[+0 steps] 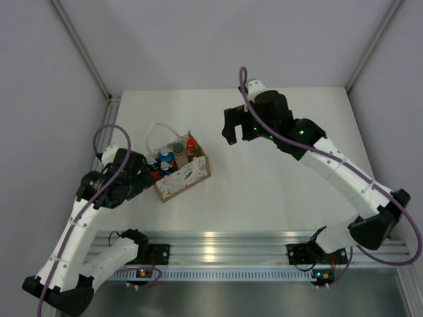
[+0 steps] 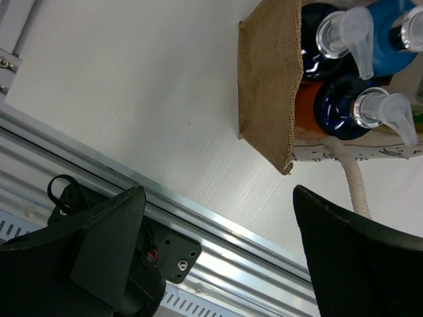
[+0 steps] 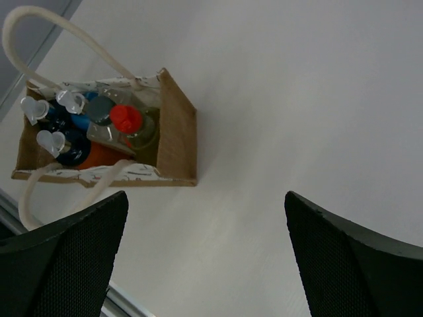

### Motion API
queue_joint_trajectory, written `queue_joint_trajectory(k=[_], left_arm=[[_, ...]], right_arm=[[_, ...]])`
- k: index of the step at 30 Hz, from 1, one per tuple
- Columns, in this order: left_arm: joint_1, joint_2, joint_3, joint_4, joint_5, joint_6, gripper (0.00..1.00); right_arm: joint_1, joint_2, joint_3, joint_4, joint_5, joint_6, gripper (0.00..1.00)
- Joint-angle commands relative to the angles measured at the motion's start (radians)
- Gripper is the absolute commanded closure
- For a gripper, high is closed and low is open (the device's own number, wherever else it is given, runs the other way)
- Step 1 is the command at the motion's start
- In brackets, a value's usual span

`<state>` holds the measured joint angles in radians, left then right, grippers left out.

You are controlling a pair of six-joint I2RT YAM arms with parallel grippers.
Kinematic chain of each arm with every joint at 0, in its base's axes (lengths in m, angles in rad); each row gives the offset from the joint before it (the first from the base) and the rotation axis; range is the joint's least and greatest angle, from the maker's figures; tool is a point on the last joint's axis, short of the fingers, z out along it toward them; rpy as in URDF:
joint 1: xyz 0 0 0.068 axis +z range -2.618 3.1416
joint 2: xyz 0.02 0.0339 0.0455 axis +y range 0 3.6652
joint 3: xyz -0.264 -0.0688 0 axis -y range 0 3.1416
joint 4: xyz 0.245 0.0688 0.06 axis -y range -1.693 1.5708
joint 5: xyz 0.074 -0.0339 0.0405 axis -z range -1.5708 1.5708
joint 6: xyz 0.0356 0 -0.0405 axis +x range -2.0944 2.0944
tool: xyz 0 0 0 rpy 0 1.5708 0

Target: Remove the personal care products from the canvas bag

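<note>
The canvas bag (image 1: 186,178) stands on the white table at the left, holding all the bottles upright. The right wrist view looks down into the bag (image 3: 177,129): a red-capped bottle (image 3: 125,119), an orange bottle (image 3: 99,155), a blue bottle (image 3: 80,122), a grey-capped one (image 3: 101,109) and clear pump heads (image 3: 50,140). My left gripper (image 1: 151,170) is open beside the bag's left end; its view (image 2: 218,198) shows the burlap end wall (image 2: 268,79), a blue bottle (image 2: 390,39) and dark pump bottles (image 2: 337,99). My right gripper (image 1: 230,132) is open and empty, raised to the bag's right (image 3: 205,198).
White rope handles (image 1: 155,129) loop up from the bag; one crosses near my left finger (image 2: 353,181). An aluminium rail (image 1: 218,244) runs along the table's near edge, close under the left gripper (image 2: 231,238). Grey walls enclose the table on both sides and at the back.
</note>
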<state>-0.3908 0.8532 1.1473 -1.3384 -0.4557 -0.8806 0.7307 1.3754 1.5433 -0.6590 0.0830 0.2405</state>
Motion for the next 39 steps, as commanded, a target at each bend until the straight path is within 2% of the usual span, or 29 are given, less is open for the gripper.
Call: queue_joint_trajectory(k=[1,6,10,13,24,26,39], left_arm=[[0.000,-0.014,-0.055,0.065,0.063,-0.040,0.03],[0.000,0.012,-0.095,0.142,0.115,-0.066,0.04],[0.001,0.038,-0.109,0.186,0.140,-0.077,0.04],[0.000,0.050,-0.116,0.222,0.135,-0.074,0.04],[0.000,0.090,-0.153,0.291,0.109,-0.034,0.05],[0.000,0.092,-0.153,0.292,0.112,-0.035,0.05],[0.000,0.086,-0.146,0.291,0.091,-0.020,0.05]], right_arm=[[0.065,0.123,0.101,0.157,0.002,-0.055,0.03],[0.151,0.309,0.233,0.164,0.003,-0.116,0.08],[0.187,0.413,0.284,0.188,-0.012,-0.142,0.24],[0.205,0.450,0.291,0.217,0.000,-0.159,0.30],[0.214,0.521,0.285,0.263,-0.003,-0.171,0.36],[0.213,0.531,0.287,0.268,0.003,-0.179,0.43],[0.214,0.567,0.281,0.268,0.011,-0.185,0.57]])
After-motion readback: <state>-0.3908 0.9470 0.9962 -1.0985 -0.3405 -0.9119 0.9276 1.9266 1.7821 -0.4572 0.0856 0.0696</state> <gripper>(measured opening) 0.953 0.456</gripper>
